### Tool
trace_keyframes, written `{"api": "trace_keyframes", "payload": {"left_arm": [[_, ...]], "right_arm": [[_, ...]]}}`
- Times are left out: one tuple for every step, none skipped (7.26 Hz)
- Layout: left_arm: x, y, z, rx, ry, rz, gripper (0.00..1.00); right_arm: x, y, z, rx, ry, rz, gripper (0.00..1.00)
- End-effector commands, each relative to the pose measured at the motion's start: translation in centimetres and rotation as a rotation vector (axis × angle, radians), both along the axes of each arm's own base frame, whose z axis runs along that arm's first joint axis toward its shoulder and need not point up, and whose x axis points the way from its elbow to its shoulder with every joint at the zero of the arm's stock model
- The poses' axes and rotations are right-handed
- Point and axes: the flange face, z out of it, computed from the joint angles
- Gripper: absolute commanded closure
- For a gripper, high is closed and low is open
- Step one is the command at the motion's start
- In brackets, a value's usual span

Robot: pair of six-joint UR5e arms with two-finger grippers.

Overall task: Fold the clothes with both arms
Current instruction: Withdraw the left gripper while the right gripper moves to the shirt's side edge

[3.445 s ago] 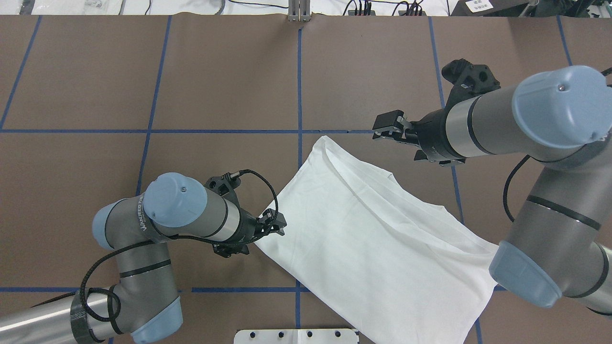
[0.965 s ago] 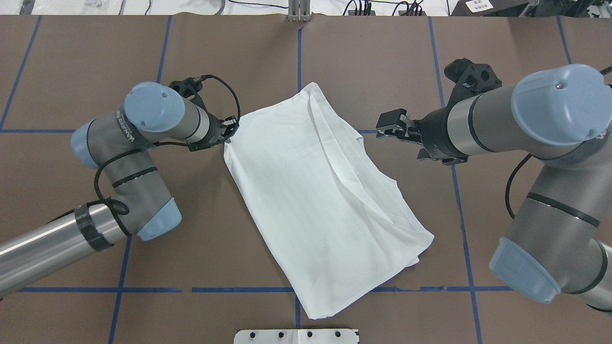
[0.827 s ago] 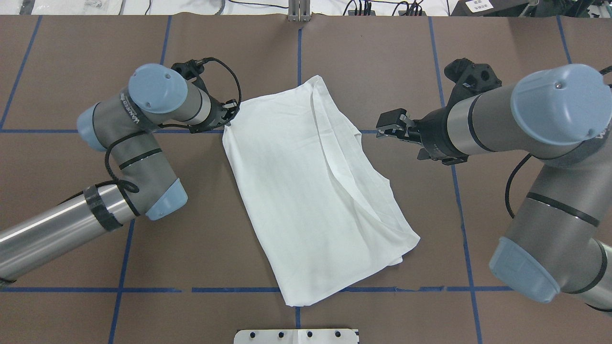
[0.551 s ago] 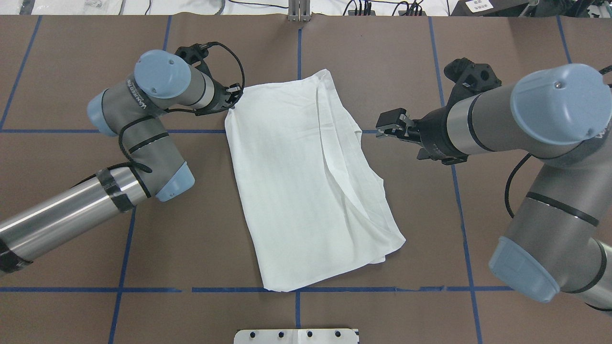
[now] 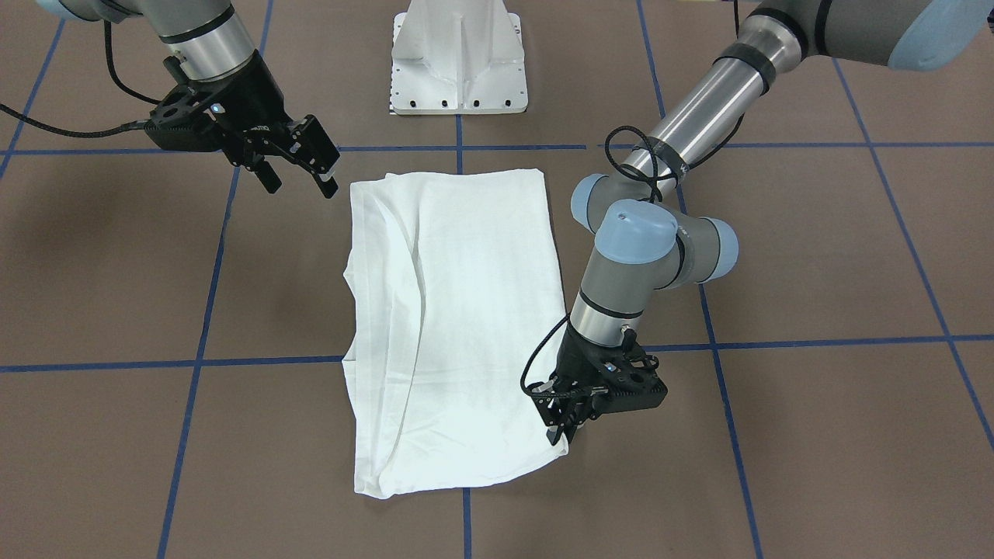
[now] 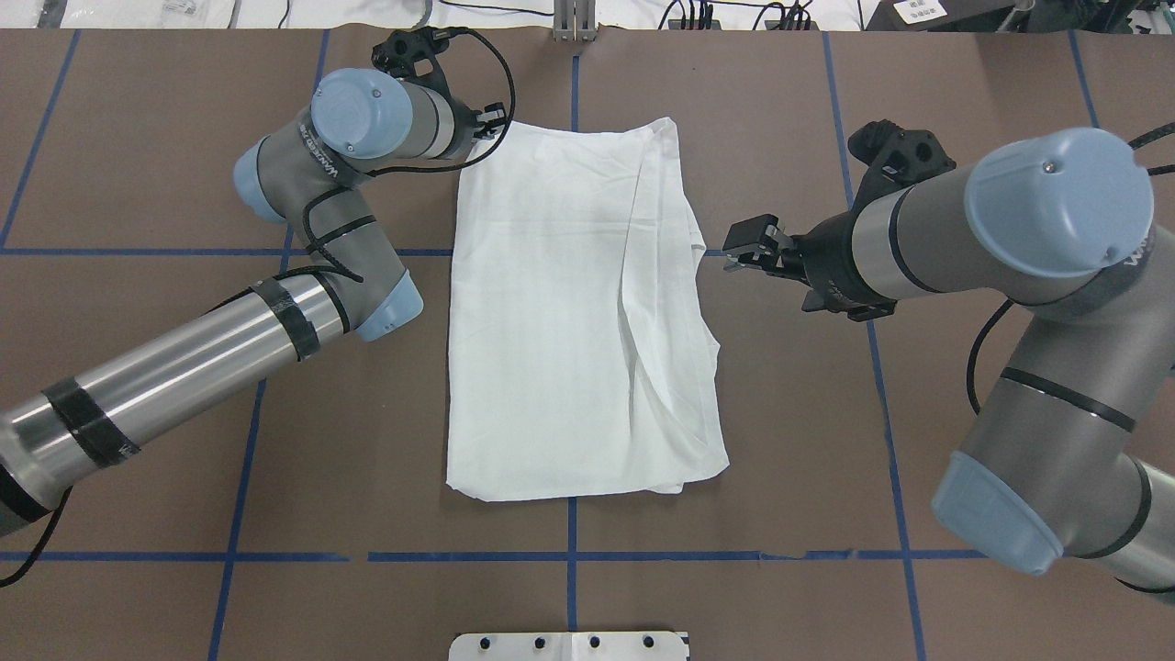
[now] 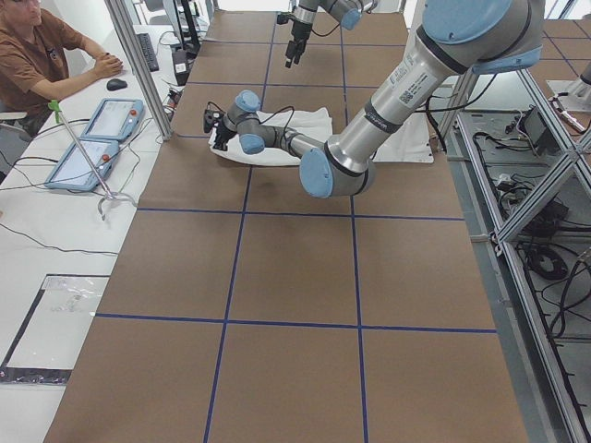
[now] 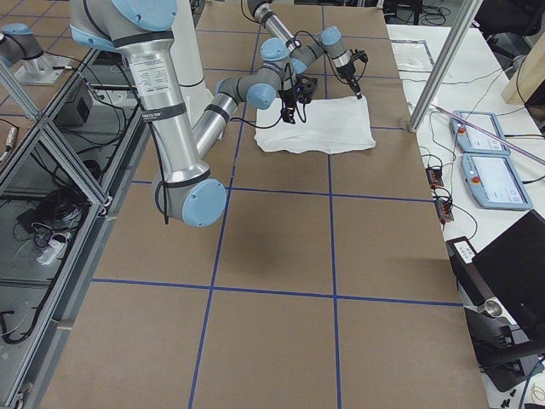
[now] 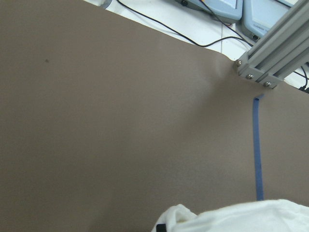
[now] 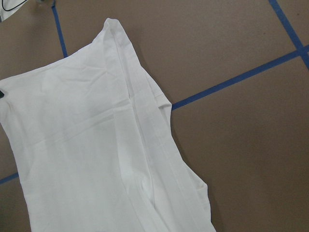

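The white shirt lies folded into a long rectangle in the middle of the brown table, with a loose fold running down its right side. My left gripper is shut on the shirt's far left corner, low over the table. In the front-facing view the same gripper pinches that corner of the shirt. The left wrist view shows bunched white cloth at its bottom edge. My right gripper is open and holds nothing, hovering just off the shirt's right edge. The right wrist view looks down on the shirt.
The white pedestal stands at the robot's side of the table. Blue tape lines divide the brown surface. An aluminium post rises at the far edge. A person sits at a side desk with control tablets.
My left gripper has dragged the shirt's corner away from the robot, swinging the shirt from a slant to lie straight. The right arm has hardly moved and stays open.
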Motion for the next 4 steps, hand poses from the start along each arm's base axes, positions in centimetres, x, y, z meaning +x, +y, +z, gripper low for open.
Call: {"api": "trace_keyframes", "payload": {"left_arm": [[-2.9, -2.0, -0.7, 0.048, -0.017, -0.016, 0.00], [-5.3, -2.7, -1.5, 0.049, 0.002, 0.005, 0.00], [-7.4, -2.1, -0.5, 0.023, 0.031, 0.074, 0.00], [-9.5, 0.5, 1.4, 0.034, 0.048, 0.101, 0.00]], "right_arm": [[-0.6, -0.2, 0.3, 0.002, 0.010, -0.018, 0.00], [-1.4, -0.4, 0.6, 0.044, 0.035, -0.051, 0.00], [-2.5, -1.0, 1.2, 0.099, 0.078, -0.099, 0.00], [-3.5, -1.6, 1.6, 0.150, 0.110, -0.139, 0.00]]}}
